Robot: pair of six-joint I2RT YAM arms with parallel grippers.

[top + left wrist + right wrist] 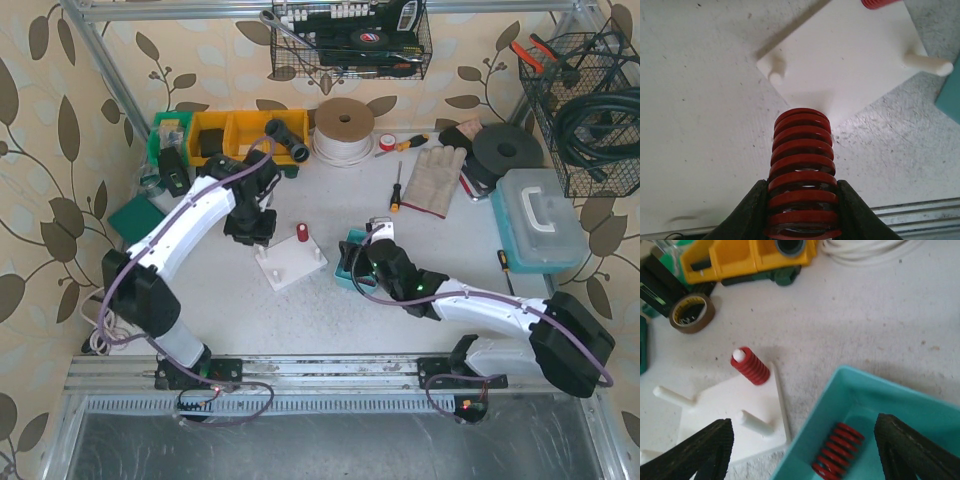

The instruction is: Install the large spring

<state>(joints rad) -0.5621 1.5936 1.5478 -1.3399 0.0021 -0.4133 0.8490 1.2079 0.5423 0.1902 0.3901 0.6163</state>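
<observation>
Left wrist view: left fingers (747,215) clamped on large red spring (802,160), aimed at white peg base (850,65), prob. to seat it; right fingers (700,450) apart over teal bin (865,390).

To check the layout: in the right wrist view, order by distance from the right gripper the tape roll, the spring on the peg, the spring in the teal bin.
1. spring in the teal bin, between the fingers of the right gripper.
2. spring on the peg, farther ahead, left.
3. tape roll, farthest, upper left.

Base of large spring (801,165) off-frame
</observation>
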